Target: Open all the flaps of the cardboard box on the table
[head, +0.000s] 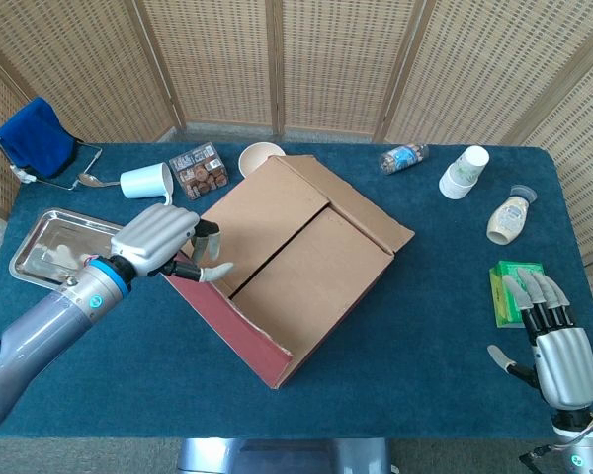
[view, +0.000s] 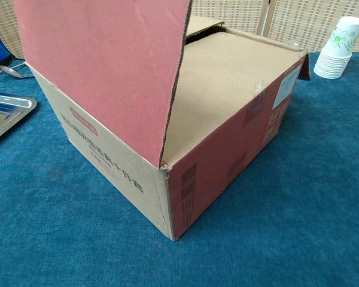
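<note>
Left hand [head: 161, 240] grips the top edge of the raised red flap [head: 227, 321] of the single cardboard box [head: 296, 257], mid-table in the head view; two inner flaps lie closed. Right hand [head: 549, 331], near right, is released, fingers apart. Chest view shows one box, its red flap upright, no hands.

The cardboard box [view: 167, 137] filled most of the shot, sitting on the blue table [view: 299, 227] with one corner toward the camera. Its near red flap [view: 102, 66] stood pretty much straight up, while the two brown inner flaps [view: 227, 78] lay flat. A metal tray [view: 3, 113] poked in at left, and stacked paper cups [view: 341, 48] stood top right.
</note>
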Available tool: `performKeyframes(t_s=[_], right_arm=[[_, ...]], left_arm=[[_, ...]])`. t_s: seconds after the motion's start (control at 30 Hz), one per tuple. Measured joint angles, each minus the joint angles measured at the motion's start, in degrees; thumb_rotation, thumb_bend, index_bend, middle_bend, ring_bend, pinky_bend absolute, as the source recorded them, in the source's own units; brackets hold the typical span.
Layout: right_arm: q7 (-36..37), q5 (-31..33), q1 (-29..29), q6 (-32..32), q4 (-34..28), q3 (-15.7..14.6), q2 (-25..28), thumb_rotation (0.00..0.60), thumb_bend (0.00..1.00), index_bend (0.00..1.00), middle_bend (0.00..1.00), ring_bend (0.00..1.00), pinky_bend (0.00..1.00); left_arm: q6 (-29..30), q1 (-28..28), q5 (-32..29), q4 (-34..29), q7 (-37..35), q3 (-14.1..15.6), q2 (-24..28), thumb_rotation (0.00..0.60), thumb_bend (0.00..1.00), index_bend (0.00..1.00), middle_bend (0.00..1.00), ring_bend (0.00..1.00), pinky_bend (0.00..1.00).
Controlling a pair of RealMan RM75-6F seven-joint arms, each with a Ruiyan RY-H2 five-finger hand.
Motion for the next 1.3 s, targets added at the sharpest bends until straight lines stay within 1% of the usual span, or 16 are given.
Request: performKeyframes(t_s=[0.13, 0.23, 0.33, 0.43, 0.6, 0.73, 0.87, 1.0, 1.17, 1.2, 1.27, 1.3], right_arm=[[-0.17, -0.16, 0.01, -0.05, -0.14, -0.08, 0.02, 0.6, 0.0, 0.0, 0.0, 0.0, 0.12], [-0.19, -0.27, -0.03, 0.0, -0.27, -0.14, 0.03, 0.6, 0.0, 0.0, 0.0, 0.0, 0.12], [-0.08, -0.23, -0.05, 0.06, -0.32, -0.11, 0.07, 0.6, 0.0, 0.0, 0.0, 0.0, 0.12], [0.05, -0.21, -0.06, 0.07, -0.4, -0.07, 0.16, 0.6, 0.0, 0.0, 0.0, 0.0, 0.12], [0.33, -0.25, -0.09, 0.16, -0.41, -0.09, 0.26, 0.6, 0.0, 0.0, 0.0, 0.0, 0.12], [0.49, -0.14, -0.11, 0.22, -0.5, 0.0, 0.34, 0.6, 0.0, 0.0, 0.0, 0.0, 0.12], [0.55, -0.21, -0.14, 0.25, -0.58, -0.03, 0.37, 0.6, 0.0, 0.0, 0.0, 0.0, 0.12], [0.83, -0.24, -0.18, 0.39, -0.67, -0.01, 0.48, 0.6, 0.0, 0.0, 0.0, 0.0, 0.12], [1.06, -0.2, -0.16, 0.24, -0.71, -0.05, 0.6, 0.6, 0.0, 0.0, 0.0, 0.0, 0.12], [1.02, -0.26, -0.16, 0.23, -0.71, -0.07, 0.59, 0.6, 0.0, 0.0, 0.0, 0.0, 0.12], [0.98, -0.39, -0.16, 0.24, -0.74, -0.14, 0.59, 0.6, 0.0, 0.0, 0.0, 0.0, 0.12], [1.0, -0.39, -0.16, 0.23, -0.75, -0.15, 0.59, 0.6, 0.0, 0.0, 0.0, 0.0, 0.12]], left_arm=[[-3.66, 1.34, 2.16, -1.63, -3.24, -0.79, 2.65, 0.206, 0.0, 0.54, 0.7, 0.48, 0.44], [-7.66, 2.21, 3.8, -2.7, -6.32, -1.53, 4.93, 0.207, 0.0, 0.54, 0.7, 0.48, 0.44], [-11.24, 3.31, 6.25, -3.8, -10.11, -2.78, 6.91, 0.201, 0.0, 0.54, 0.7, 0.48, 0.43], [-13.59, 4.43, 8.98, -4.51, -12.34, -3.83, 8.2, 0.204, 0.0, 0.54, 0.7, 0.48, 0.43], [-16.74, 6.26, 11.74, -5.27, -16.43, -5.18, 9.19, 0.207, 0.0, 0.54, 0.7, 0.48, 0.43], [-21.43, 7.7, 13.06, -5.26, -20.22, -6.63, 9.61, 0.207, 0.0, 0.54, 0.7, 0.48, 0.42], [-26.21, 9.32, 15.21, -4.28, -22.41, -7.7, 9.72, 0.211, 0.0, 0.54, 0.7, 0.48, 0.42], [-29.27, 10.69, 17.51, -3.02, -22.93, -7.34, 8.91, 0.205, 0.0, 0.54, 0.7, 0.48, 0.42], [-30.37, 11.68, 19.89, -1.8, -22.26, -5.14, 6.98, 0.203, 0.0, 0.53, 0.69, 0.48, 0.42], [-30.18, 11.86, 20.25, -1.59, -22.09, -4.78, 6.59, 0.198, 0.0, 0.52, 0.67, 0.47, 0.41], [-28.73, 12.37, 20.95, -1.33, -21.63, -4.43, 5.85, 0.193, 0.0, 0.51, 0.61, 0.42, 0.36], [-27.67, 12.69, 21.41, -1.27, -21.35, -4.35, 5.5, 0.189, 0.0, 0.5, 0.55, 0.38, 0.33]])
